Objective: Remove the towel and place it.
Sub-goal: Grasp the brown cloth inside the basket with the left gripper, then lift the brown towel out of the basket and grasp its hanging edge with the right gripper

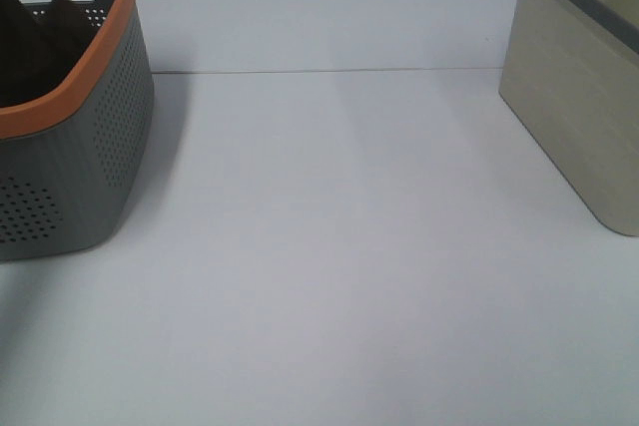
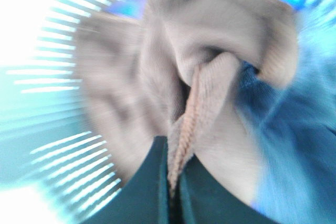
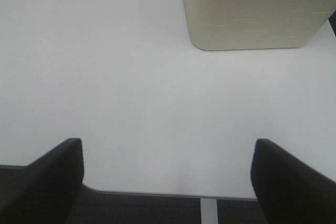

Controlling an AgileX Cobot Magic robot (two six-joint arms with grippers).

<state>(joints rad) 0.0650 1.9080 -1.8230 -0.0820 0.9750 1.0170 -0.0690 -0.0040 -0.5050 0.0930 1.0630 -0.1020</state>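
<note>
So the towel [image 2: 210, 40] is down inside the grey basket [image 1: 120, 17] at the far left of the desk [image 1: 329, 246]. The left fingers [image 2: 142, 187] are pinched tight on a raised fold of it. That makes sense to me: a ridge of soft cloth is much easier to grab than a flat sheet. The shot is blurry and the glare washes the towel out to a pinkish tan, but you can make out the fuzzy ribbed microfibre and a stitched hem running right into the grip. A blue cloth [image 2: 294, 145] sits bunched just beside it and touching, so it could easily get dragged along.

The basket is perforated plastic with rounded corners and an orange rim. From the high camera there's something dark inside it, but I can't tell what it is.

The right fingers [image 3: 52, 177] are spread wide and holding nothing, hanging over bare desk on the right. The beige bin [image 1: 579, 117] is farther back, boxy with a grey rim. My guess is that's the drop spot, with lifting the towel out as the next step.
</note>
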